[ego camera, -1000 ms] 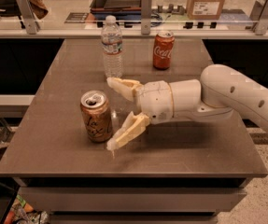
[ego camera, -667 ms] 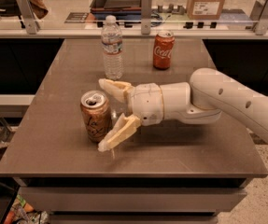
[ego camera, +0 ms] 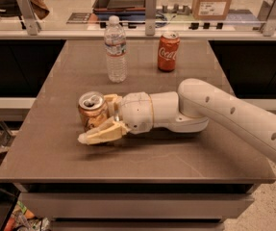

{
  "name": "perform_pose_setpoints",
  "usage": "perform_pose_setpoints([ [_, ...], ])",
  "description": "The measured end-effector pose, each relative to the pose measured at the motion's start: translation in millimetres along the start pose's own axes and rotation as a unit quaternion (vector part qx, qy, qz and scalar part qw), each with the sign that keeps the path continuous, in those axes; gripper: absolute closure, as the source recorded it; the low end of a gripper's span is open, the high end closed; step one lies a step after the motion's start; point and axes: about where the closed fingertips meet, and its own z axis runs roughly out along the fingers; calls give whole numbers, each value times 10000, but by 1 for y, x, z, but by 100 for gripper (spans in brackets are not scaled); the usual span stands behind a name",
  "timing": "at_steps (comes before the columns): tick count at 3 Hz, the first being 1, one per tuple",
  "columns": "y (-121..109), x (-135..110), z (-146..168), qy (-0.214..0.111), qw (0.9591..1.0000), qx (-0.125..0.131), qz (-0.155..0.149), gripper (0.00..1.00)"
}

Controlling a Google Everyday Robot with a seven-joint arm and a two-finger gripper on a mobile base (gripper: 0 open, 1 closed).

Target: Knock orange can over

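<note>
The orange can [ego camera: 91, 110] is pale orange-gold with a silver top and pull tab. It stands upright on the brown table [ego camera: 51, 153], left of centre. My gripper [ego camera: 99, 119] reaches in from the right at can height. Its fingers are open and lie on either side of the can: one cream finger [ego camera: 101, 133] passes in front of the can's lower half, the other [ego camera: 112, 101] sits behind its right side. The can's lower front is hidden by the near finger.
A clear water bottle [ego camera: 115, 49] stands at the back of the table. A red Coca-Cola can [ego camera: 168, 51] stands to its right. A railing with posts and a cardboard box [ego camera: 213, 1] lie beyond the far edge.
My gripper has moved left and lowered, so its fingers now lie on both sides of the orange can. The can still stands upright but has shifted slightly left.
</note>
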Motion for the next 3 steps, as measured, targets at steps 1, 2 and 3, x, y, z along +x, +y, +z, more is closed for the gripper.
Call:
perform_pose_setpoints([
  [1, 1, -1, 1, 2, 10000, -16, -6, 65],
  [2, 2, -2, 4, 0, 10000, -39, -11, 88],
  [3, 3, -3, 5, -1, 10000, -59, -16, 100],
])
